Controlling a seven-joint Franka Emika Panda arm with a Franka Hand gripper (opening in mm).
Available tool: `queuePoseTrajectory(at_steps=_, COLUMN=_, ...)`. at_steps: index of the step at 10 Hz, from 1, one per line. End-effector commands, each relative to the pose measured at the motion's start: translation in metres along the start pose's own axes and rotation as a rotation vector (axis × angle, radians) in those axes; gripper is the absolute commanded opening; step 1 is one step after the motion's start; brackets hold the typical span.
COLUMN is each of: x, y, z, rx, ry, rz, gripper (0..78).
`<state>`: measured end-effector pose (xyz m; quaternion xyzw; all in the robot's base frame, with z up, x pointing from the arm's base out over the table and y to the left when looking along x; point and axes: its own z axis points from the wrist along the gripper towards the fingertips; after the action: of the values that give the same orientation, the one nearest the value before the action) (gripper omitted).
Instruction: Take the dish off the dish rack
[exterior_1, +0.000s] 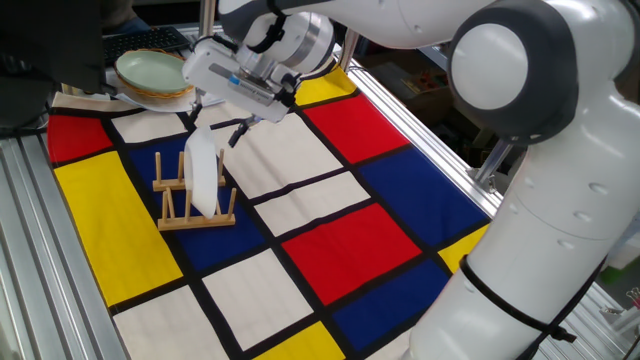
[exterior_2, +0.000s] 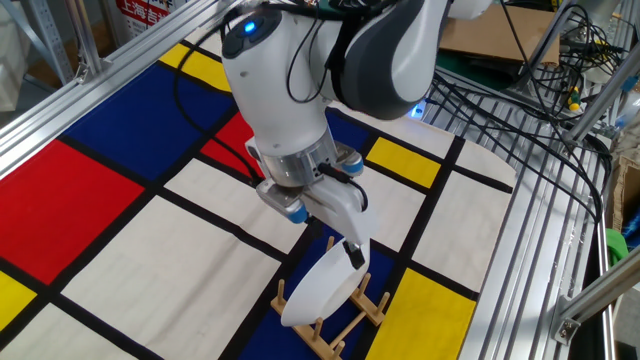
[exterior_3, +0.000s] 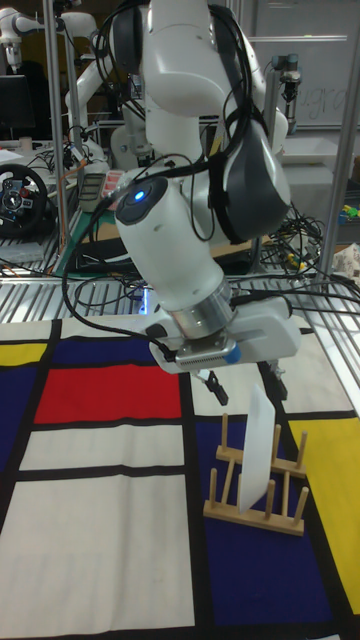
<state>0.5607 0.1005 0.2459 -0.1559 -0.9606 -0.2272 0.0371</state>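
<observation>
the dish stands on edge in the dish rack — stiff, glossy, likely slippery and breakable. the claw hangs open astride its top rim — the best hold.

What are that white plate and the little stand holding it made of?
The plate looks like glazed ceramic or perhaps hard plastic: plain white with a smooth, slightly shiny face. The stand looks like pale unpainted wood, with round upright pegs on a slatted base. It sits on a cloth of coloured blocks that looks like woven fabric.
</observation>
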Motion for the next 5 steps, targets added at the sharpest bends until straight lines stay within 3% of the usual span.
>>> queuePoseTrajectory(at_steps=1, x=-0.003, y=0.001, z=0.0064, rx=-0.015, ry=-0.016, rz=-0.003, gripper=77.5)
queuePoseTrajectory(at_steps=5, x=-0.0051, y=0.0003, z=0.014, rx=-0.041, ry=-0.034, rz=0.005, gripper=77.5)
